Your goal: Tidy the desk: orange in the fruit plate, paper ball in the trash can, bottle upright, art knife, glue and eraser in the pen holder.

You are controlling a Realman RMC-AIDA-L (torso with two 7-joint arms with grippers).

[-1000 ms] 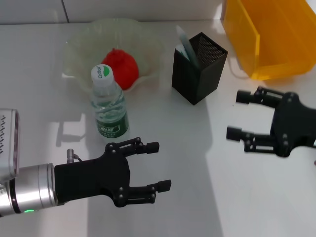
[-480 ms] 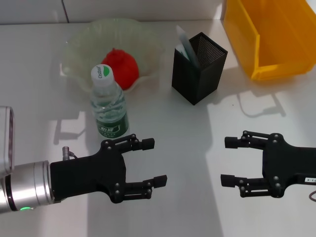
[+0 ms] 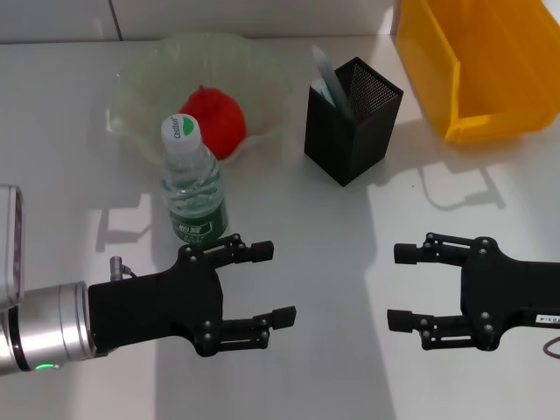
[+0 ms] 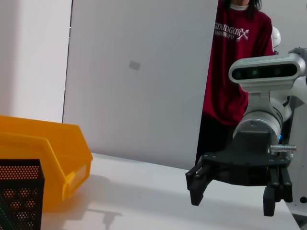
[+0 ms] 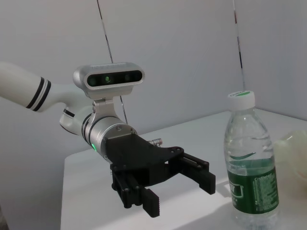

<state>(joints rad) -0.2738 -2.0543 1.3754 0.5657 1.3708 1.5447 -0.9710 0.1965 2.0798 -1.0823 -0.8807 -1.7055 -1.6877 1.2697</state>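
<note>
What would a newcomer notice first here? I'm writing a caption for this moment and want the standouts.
Two open black grippers hang over the near part of the white desk, the left gripper and right gripper facing each other, both empty. Behind the left one the bottle stands upright before the fruit plate, which holds the orange. The black pen holder sits mid-desk, the bright yellow trash can at the far right corner.

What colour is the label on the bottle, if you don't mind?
Green, on the bottle, clearest in the right wrist view.
</note>
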